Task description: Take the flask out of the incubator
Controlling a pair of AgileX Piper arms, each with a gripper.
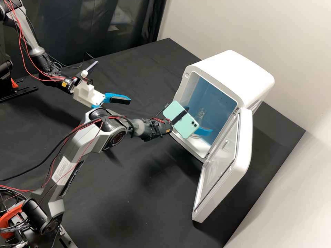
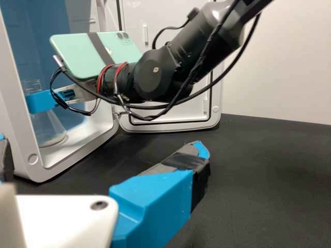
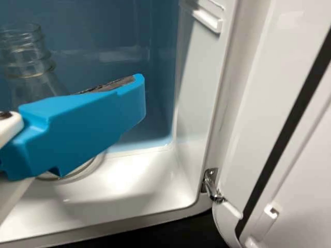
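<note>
The flask (image 3: 26,57), clear glass with a threaded neck, is standing upright inside the incubator (image 1: 241,74), on the pale floor of its blue chamber and not yet taken out. I am holding my right gripper (image 1: 203,131) inside that chamber, low and just beside the flask. From the left wrist view it is crossing in front of the glass, but I cannot tell whether it is touching it, nor whether it is spread or pinching.

The incubator's door (image 1: 224,162) is hanging wide open, swung out to the side on its hinge, its lower corner resting near the bench (image 1: 138,193). A mint-green phone (image 1: 181,119) is riding strapped to my right wrist, right at the chamber's mouth, with red and black cables (image 1: 86,125) trailing back along that arm.

My left gripper (image 1: 112,101) is hovering well apart from the incubator, above the black bench and pointing toward the open chamber — spread, and holding nothing.
</note>
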